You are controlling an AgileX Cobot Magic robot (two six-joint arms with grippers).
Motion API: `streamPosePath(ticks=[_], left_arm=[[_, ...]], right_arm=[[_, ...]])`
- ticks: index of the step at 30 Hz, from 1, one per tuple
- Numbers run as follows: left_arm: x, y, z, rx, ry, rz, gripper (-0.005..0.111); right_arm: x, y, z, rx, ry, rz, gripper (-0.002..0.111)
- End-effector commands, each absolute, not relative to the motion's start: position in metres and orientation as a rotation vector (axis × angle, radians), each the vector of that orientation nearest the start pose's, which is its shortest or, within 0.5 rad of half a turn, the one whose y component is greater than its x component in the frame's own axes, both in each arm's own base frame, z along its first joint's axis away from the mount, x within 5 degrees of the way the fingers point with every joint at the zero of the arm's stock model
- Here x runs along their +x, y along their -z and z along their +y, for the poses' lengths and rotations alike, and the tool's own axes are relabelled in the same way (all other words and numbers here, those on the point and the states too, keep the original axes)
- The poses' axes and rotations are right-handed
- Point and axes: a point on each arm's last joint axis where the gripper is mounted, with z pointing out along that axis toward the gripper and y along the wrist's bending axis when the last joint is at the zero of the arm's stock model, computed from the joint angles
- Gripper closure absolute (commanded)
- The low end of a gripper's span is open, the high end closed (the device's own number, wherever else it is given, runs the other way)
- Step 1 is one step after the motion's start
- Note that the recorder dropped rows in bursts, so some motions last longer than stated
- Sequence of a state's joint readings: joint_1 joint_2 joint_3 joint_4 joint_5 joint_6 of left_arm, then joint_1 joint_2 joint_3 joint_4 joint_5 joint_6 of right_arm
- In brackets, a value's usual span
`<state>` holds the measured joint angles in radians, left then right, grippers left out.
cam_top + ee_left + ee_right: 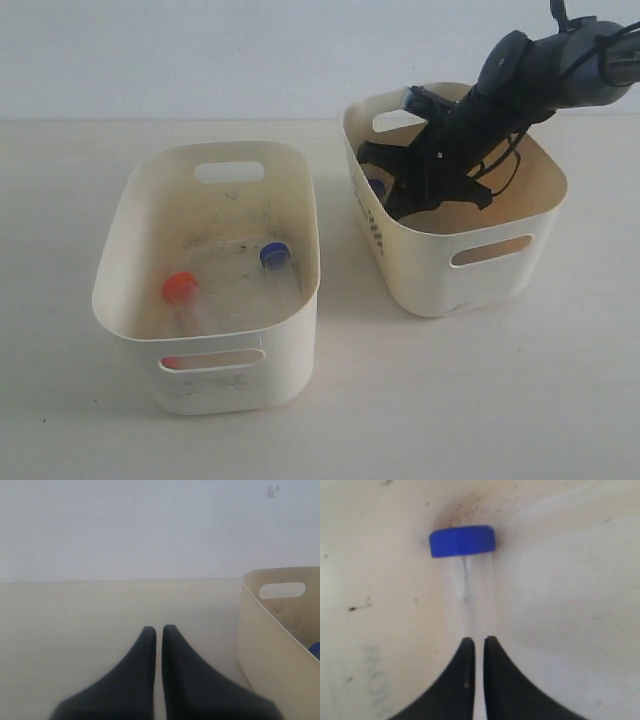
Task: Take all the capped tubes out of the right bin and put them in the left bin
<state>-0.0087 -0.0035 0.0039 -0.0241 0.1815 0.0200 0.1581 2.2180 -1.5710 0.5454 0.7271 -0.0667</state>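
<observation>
While right end effector [475,641] sits pinched shut, blue-capped tube [466,572] just beyond its tips, cap farthest

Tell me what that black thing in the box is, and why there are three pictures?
It is a robot arm with a pinching tool at its end. One camera watches from outside: two bins stand on a table. The left bin holds an orange-capped tube and a blue-capped tube. The arm reaches into the right bin. Two more cameras ride on the robot's wrists. One shows the right tool shut just short of the other blue-capped tube. The second shows the left tool, shut and empty, near the left bin.
</observation>
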Motion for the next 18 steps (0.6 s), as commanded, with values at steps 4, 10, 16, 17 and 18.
streamPosePath(ticks=[4,10,16,17,18], left_arm=[[0.056,-0.198,-0.001,0.003,0.019,1.655,0.103],[0.056,-0.198,-0.001,0.003,0.019,1.655,0.103],[0.056,-0.198,-0.001,0.003,0.019,1.655,0.103],[0.056,-0.198,-0.001,0.003,0.019,1.655,0.103],[0.056,-0.198,-0.001,0.003,0.019,1.655,0.103]], right_arm=[[0.444,-0.120,0.094,0.164,-0.536,2.835,0.108],[0.443,-0.155,0.093,0.146,-0.553,2.754,0.108],[0.441,-0.176,0.075,0.138,-0.753,2.722,0.108],[0.441,-0.177,0.070,0.133,-0.797,2.713,0.108],[0.441,-0.179,0.065,0.123,-0.848,2.704,0.108]])
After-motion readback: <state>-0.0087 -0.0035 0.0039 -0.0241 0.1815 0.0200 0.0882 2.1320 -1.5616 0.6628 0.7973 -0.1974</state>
